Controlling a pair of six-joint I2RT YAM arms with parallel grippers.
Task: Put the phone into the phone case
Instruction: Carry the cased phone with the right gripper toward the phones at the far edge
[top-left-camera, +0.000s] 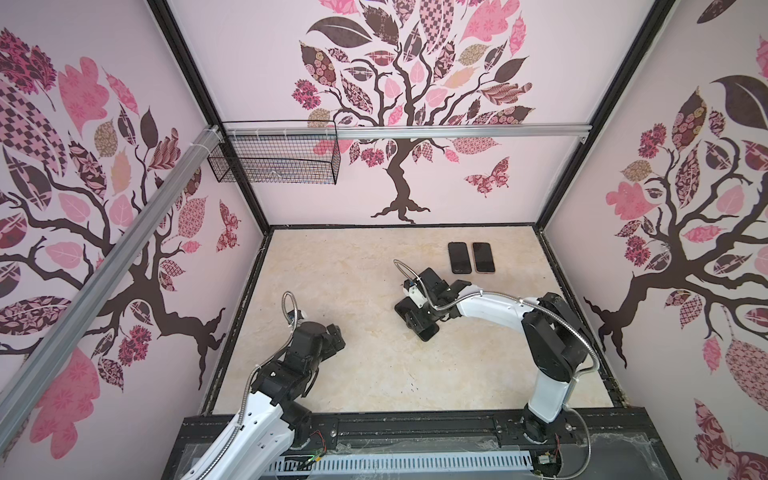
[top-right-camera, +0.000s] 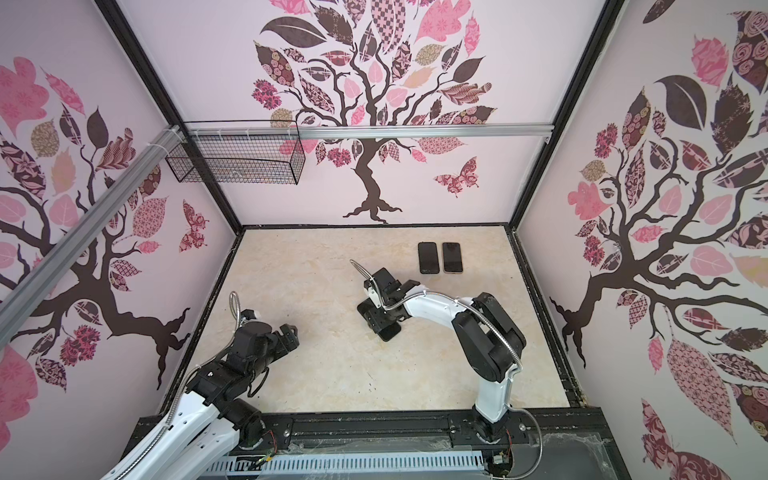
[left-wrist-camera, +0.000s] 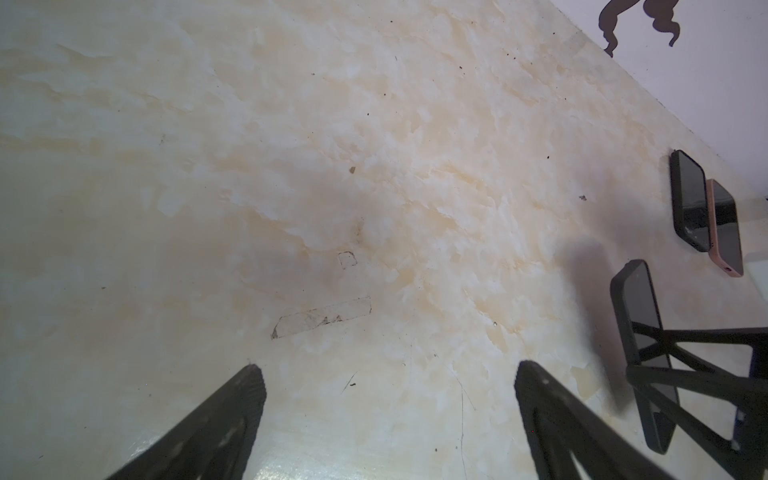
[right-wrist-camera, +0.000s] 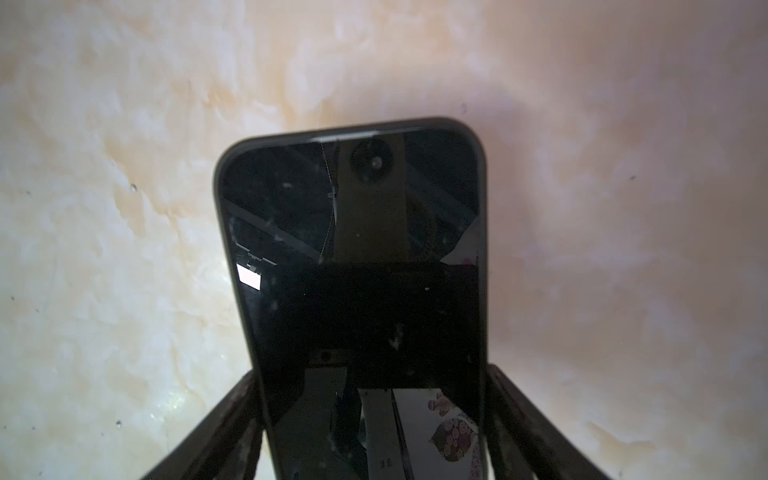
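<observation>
A phone (right-wrist-camera: 353, 257) with a glossy dark screen sits inside a matte black phone case (right-wrist-camera: 473, 137) whose rim frames it. My right gripper (right-wrist-camera: 372, 372) is shut across its width, one finger on each long side, and it seems to hang just above the table near the middle. In both top views the gripper (top-left-camera: 415, 321) (top-right-camera: 378, 321) covers most of the phone (top-left-camera: 429, 331) (top-right-camera: 390, 331). The left wrist view shows this phone (left-wrist-camera: 638, 324) at a slant with a shadow beside it. Nearer the front left, my left gripper (left-wrist-camera: 388, 368) (top-left-camera: 337, 336) stands open and empty.
Two more phones lie side by side at the back right of the marble table (top-left-camera: 353, 374): one in a black case (top-left-camera: 459, 257) (left-wrist-camera: 690, 199), one in a pink case (top-left-camera: 483, 257) (left-wrist-camera: 725, 228). A wire basket (top-left-camera: 274, 158) hangs on the back wall rail.
</observation>
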